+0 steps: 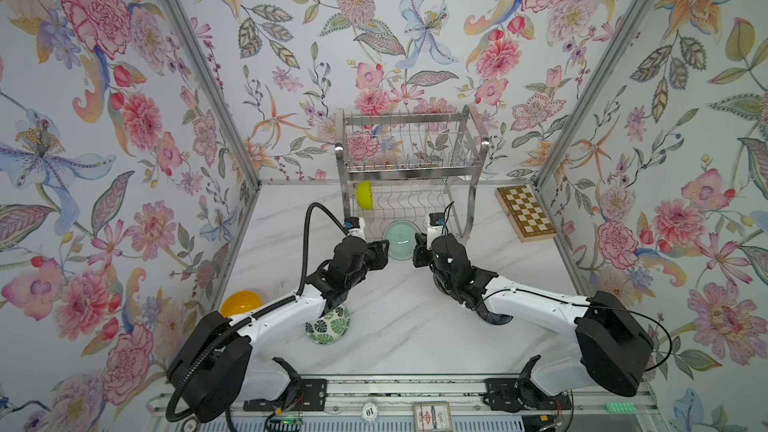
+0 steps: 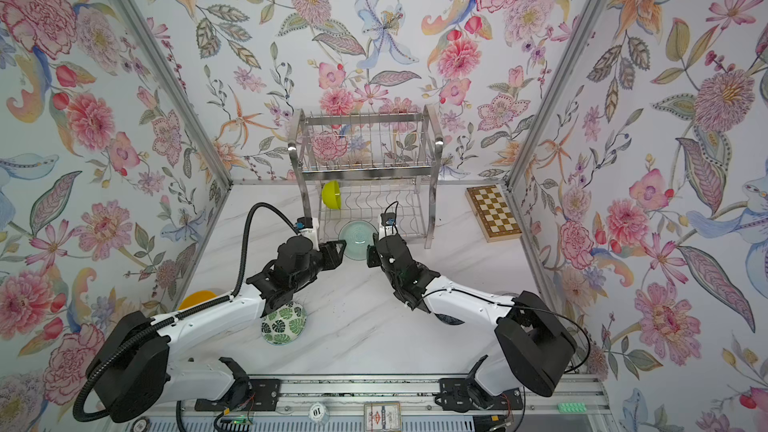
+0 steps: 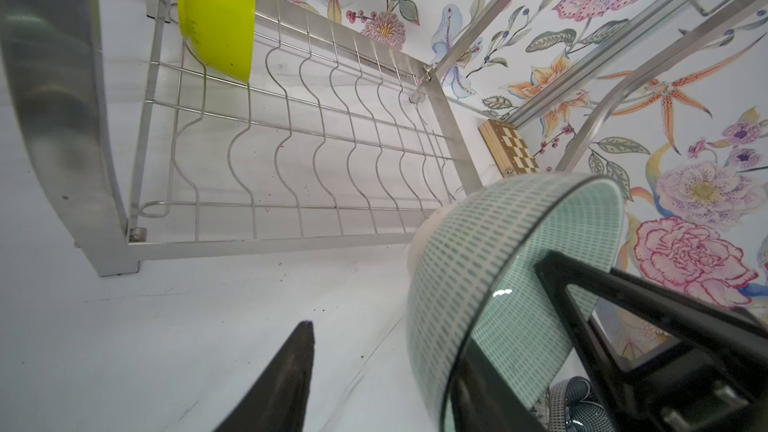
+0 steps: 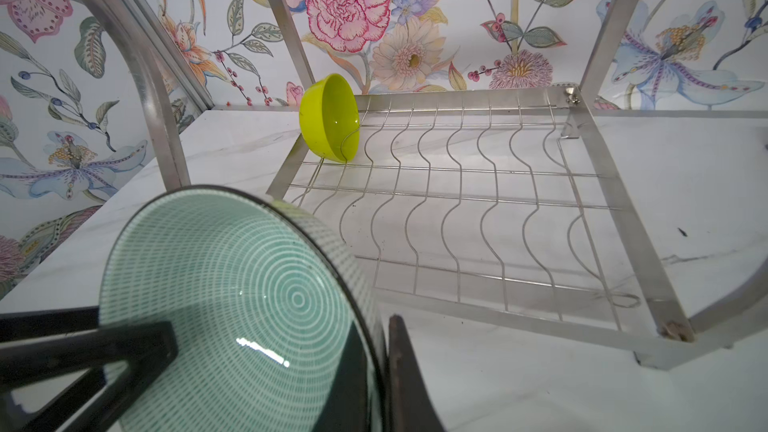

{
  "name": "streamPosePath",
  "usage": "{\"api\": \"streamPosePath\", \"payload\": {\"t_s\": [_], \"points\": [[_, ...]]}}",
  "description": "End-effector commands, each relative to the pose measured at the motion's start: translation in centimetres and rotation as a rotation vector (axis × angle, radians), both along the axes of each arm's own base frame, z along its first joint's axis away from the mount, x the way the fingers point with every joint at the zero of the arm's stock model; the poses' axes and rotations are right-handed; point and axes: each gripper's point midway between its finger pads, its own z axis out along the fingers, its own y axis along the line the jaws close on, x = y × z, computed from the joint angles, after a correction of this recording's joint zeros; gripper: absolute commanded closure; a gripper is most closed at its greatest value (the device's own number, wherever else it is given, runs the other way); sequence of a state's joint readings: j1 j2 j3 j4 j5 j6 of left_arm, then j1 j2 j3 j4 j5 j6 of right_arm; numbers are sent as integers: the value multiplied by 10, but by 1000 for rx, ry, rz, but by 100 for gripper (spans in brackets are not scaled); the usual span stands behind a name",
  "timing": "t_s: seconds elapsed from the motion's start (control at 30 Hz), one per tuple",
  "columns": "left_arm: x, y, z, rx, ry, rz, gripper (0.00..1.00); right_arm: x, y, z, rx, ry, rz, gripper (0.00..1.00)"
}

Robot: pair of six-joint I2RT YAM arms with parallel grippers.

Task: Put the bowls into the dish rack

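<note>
Pale aqua ceramic bowl (image 1: 400,238), on edge just near the shiny steel wire dish rack (image 1: 411,171), is pinched at its rim by the right gripper (image 1: 417,251). The left gripper (image 1: 384,248) straddles the opposite rim, half-wide. Likely next: ease it upright into a lower-tier slot.

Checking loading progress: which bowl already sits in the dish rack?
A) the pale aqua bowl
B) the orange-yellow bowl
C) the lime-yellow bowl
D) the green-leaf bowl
C: the lime-yellow bowl stands on edge among the wavy wires in the lower tier of the dish rack, while the pale aqua bowl is in front of the rack, not in it.
</note>
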State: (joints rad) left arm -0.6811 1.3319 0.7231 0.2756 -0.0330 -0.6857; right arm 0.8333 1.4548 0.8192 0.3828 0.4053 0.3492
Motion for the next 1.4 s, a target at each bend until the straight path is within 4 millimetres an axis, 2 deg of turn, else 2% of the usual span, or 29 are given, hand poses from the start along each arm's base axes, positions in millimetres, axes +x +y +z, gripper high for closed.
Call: {"api": "streamPosePath", "payload": {"t_s": [0.0,0.23,0.37,0.47,0.5,0.57,0.7,0.87,1.0,1.13,1.2,1.37], "points": [[9,-9,18,-38,-46,5,52,-2,4,51,169,-130,-4,100],[16,-20,22,-51,-42,-15,74,-8,13,59,204,-161,6,100],[16,-13,26,-45,-53,14,90,-5,13,55,196,-149,-26,100],[17,-7,31,-35,-58,36,100,-3,19,55,212,-115,-20,91],[17,-7,33,-27,-60,37,100,-4,21,56,221,-100,-16,87],[18,-4,38,-7,-70,48,100,-4,25,63,240,-74,1,69],[27,12,41,26,-79,112,100,-5,28,76,250,-16,22,43],[43,35,47,33,-98,209,100,4,6,88,269,36,-38,2],[49,45,52,31,-135,275,100,10,-18,90,369,110,-138,1],[46,40,45,22,-156,282,100,11,-49,70,537,246,-300,2],[43,32,44,45,-199,266,100,11,-61,57,631,313,-366,2],[37,3,43,171,-345,239,100,4,-70,44,815,404,-408,1]]}}
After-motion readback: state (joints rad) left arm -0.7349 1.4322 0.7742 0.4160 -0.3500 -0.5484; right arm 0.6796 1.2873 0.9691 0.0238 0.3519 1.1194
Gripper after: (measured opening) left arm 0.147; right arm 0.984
